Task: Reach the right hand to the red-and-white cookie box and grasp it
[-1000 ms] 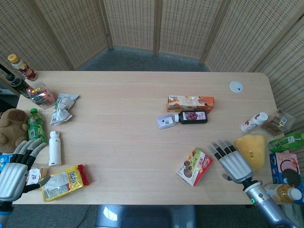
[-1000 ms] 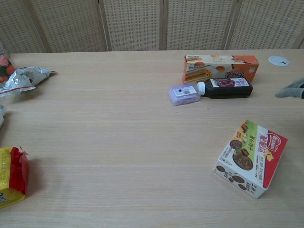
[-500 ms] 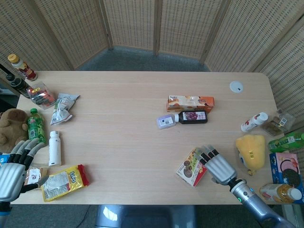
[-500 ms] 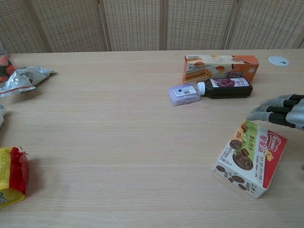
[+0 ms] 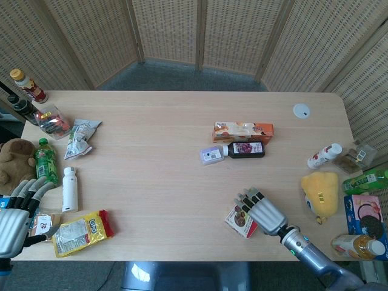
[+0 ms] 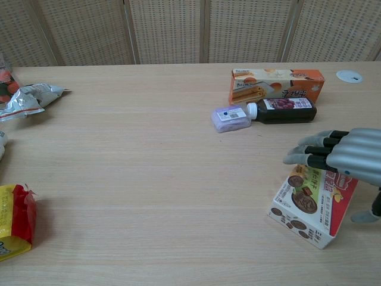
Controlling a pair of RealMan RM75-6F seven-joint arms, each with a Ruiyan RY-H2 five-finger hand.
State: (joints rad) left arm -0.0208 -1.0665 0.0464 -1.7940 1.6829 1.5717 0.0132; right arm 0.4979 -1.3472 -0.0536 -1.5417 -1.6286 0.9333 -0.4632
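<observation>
The red-and-white cookie box (image 6: 311, 207) lies tilted near the table's front right, with chocolate cookies printed on its face. In the head view only the box's (image 5: 240, 220) left end shows from under my right hand (image 5: 262, 210). That right hand (image 6: 348, 159) hovers over the box's top with the fingers (image 6: 309, 156) spread past its far edge and the thumb (image 6: 364, 215) hanging down beside its right side. I cannot tell whether the hand touches the box. My left hand (image 5: 13, 223) rests at the table's front left corner, fingers apart and holding nothing.
Behind the cookie box lie an orange box (image 6: 277, 85), a dark bottle (image 6: 283, 111) and a small purple pack (image 6: 231, 118). A yellow plush (image 5: 319, 193) sits to its right. A white bottle (image 5: 70, 189) and a yellow-red snack bag (image 5: 82, 232) lie near my left hand.
My right hand has moved left from beside the yellow plush to over the cookie box, covering most of it in the head view. The left hand has barely moved.
</observation>
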